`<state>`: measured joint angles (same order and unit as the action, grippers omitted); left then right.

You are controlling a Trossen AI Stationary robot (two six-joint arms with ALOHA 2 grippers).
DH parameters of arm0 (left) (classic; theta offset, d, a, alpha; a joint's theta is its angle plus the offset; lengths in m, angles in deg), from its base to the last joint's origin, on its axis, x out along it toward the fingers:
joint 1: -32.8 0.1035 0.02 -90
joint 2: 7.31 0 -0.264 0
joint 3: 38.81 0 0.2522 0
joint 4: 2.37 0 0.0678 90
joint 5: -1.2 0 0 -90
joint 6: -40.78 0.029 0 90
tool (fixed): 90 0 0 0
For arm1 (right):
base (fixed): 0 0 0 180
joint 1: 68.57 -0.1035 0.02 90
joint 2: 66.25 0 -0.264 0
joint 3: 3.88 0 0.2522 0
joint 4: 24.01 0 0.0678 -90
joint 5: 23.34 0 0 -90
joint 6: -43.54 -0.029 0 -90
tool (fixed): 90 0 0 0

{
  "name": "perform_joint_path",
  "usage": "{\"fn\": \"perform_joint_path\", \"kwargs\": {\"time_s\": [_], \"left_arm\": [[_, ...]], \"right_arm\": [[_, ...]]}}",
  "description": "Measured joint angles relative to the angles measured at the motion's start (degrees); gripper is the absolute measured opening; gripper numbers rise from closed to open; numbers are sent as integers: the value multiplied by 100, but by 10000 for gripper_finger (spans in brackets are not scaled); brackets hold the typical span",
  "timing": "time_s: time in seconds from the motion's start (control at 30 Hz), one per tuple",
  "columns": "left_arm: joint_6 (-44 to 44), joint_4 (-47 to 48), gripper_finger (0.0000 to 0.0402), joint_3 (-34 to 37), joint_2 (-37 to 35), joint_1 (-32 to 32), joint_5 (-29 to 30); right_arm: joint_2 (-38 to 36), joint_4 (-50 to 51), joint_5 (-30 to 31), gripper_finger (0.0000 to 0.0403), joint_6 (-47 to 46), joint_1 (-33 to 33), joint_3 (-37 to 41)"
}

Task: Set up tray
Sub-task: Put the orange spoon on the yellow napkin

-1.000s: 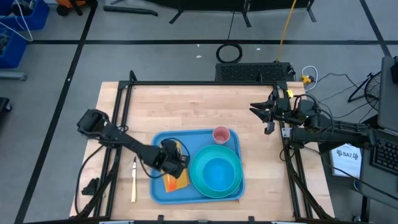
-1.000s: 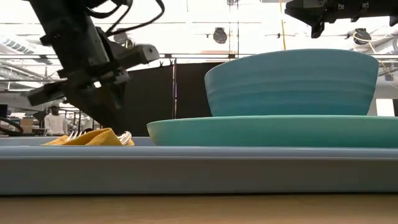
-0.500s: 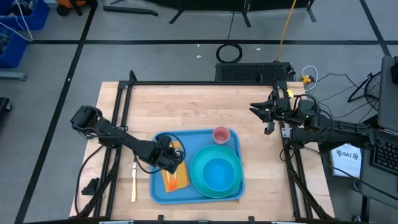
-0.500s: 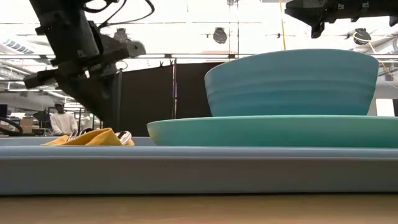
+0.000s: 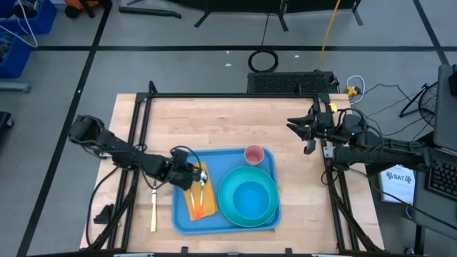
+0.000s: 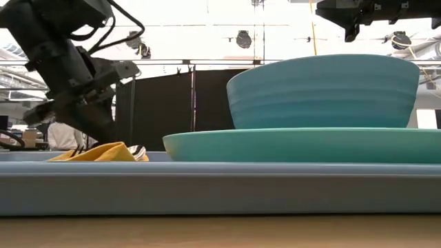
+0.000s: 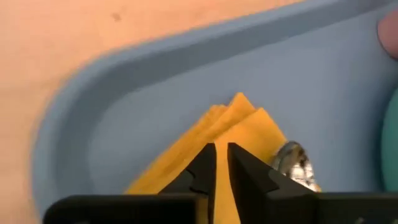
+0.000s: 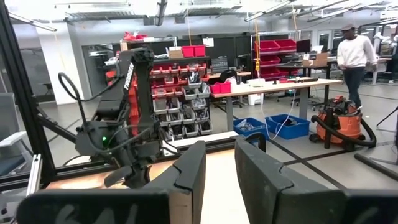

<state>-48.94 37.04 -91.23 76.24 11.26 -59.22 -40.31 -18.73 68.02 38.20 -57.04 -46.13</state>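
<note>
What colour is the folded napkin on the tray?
The napkin is yellow-orange; the left wrist view shows it best, lying on the light-blue tray.

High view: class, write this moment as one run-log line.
left gripper: shut, empty, above tray left edge | napkin, spoon: on tray | right gripper: waiting, off tray
</note>
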Motion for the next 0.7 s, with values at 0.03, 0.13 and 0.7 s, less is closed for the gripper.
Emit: {"fn": "perform_joint_path", "kwargs": {"time_s": [0.03,0.13,0.7], "left_arm": [[137,-77,36,78,-78,10,74],[644,-576,16,373,-343,80,158],[2703,-3419,141,1611,-852,755,-1283]], "right_arm": [[1,7,-1,77,0,0,0],[62,-12,3,77,0,0,0],[374,-198,65,77,-319,13,0]]}}
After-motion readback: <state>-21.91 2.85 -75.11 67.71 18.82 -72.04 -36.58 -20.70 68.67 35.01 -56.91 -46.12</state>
